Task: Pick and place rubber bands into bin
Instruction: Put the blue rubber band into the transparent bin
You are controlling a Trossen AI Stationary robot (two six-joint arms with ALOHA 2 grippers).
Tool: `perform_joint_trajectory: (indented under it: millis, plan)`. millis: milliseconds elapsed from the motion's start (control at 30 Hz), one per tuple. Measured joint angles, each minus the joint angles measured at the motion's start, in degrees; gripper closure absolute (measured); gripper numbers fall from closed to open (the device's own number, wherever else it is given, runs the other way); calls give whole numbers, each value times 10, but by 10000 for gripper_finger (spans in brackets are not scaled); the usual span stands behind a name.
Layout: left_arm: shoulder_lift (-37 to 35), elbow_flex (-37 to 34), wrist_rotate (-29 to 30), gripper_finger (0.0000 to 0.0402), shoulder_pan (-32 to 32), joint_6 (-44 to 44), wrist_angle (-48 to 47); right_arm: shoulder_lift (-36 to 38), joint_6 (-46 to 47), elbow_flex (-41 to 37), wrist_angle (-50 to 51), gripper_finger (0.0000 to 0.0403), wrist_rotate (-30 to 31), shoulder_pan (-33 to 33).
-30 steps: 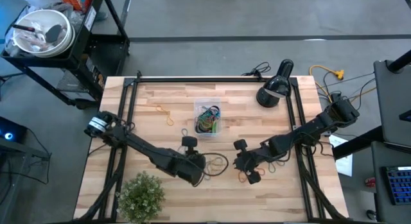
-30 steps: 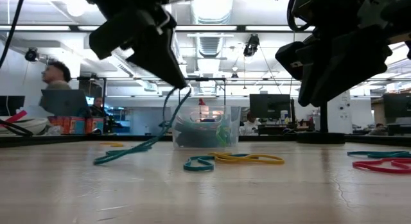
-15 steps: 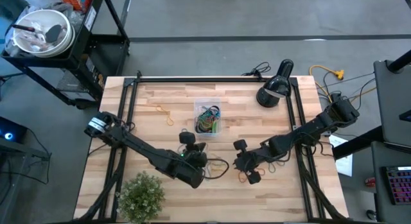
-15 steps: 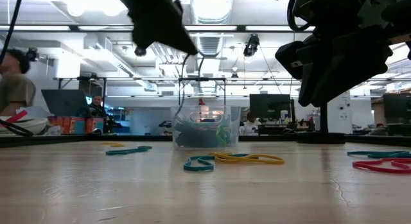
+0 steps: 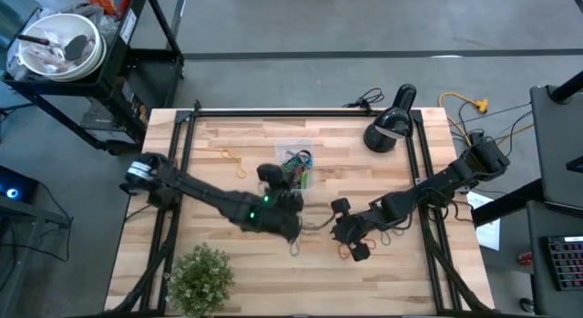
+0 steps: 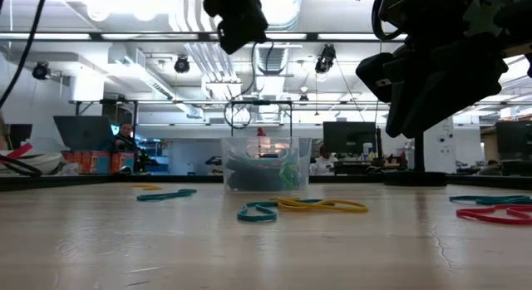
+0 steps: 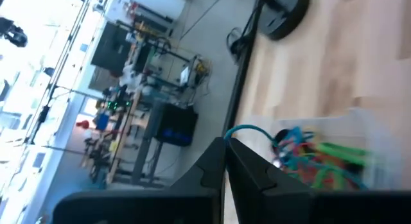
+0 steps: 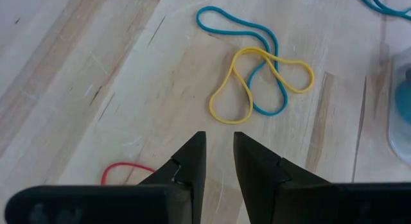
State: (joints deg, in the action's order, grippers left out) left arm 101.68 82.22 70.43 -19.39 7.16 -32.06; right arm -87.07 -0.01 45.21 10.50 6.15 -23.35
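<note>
A robotics lab or open workshop hall, with a test bench in the middle.

The wooden table (image 5: 246,140) stands on grey concrete inside a black metal frame (image 5: 301,110), with two dark arms mounted on it. A wheeled black cart (image 5: 137,54) sits at its far left, and cables (image 5: 474,113) trail at the far right. Beyond the table run exposed ceiling ducts (image 6: 274,57), strip lights and rows of monitors (image 6: 349,139) (a person (image 6: 125,139) sits at one, far left).
</note>
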Motion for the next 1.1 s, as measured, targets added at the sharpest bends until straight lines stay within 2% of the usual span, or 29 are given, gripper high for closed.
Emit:
perform_joint_trajectory:
  millis: [167,300,567,833,1100]
  plan:
    - [-12,0,-17,401,56,29,1,0,0,0,-2,330,0,0]
    - [-21,0,-65,401,102,48,1,0,0,0,-2,330,0,0]
    - [-23,-1,-250,402,172,38,1,0,0,0,-2,330,0,0]
    - [-23,-9,-362,402,187,21,-21,0,0,0,-2,330,-1,0]
    - [-22,-27,-379,402,195,-35,-45,0,0,0,-4,330,-1,0]
